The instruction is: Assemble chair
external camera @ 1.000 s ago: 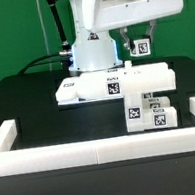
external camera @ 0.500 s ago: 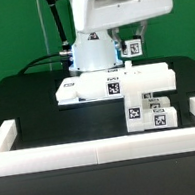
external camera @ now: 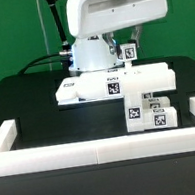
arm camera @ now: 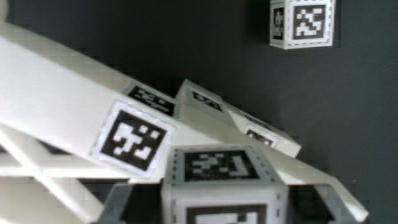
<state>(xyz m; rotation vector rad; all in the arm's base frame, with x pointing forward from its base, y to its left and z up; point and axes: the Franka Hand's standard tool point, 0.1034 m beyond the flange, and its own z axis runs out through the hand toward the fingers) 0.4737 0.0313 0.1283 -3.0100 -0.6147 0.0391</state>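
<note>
- Progress first: the chair [external camera: 114, 83] looks only partly built. A broad white slab with tags lies mid-frame on the black table [external camera: 26, 106]. A cluster of smaller tagged blocks [external camera: 148, 113] sits against its front, toward the exterior view's right.
- The gripper [external camera: 130, 54] hangs in the upper middle of the exterior view, just above the slab's far edge. Its jaws are clenched on a small tagged block [external camera: 129, 49], which is clear of the slab but touches the top of the white peg standing up from the structure.
- What is left, as I judge it: this block has to be brought down and seated on the structure. More parts probably follow, since nothing yet reads as a finished chair.
- The wrist view alone shows the grasp up close, with the small tagged block [arm camera: 217, 190] tag-on to the camera and the slanting tagged slabs [arm camera: 134, 135] beneath it.
- It also shows a lone tagged piece [arm camera: 302, 22] on the dark table, well apart from those slabs (I cannot match it surely to anything outside).
- Only the exterior view gives the block's height over the slab, the whole layout, and the white border rail [external camera: 94, 152] along the lower frame.
</note>
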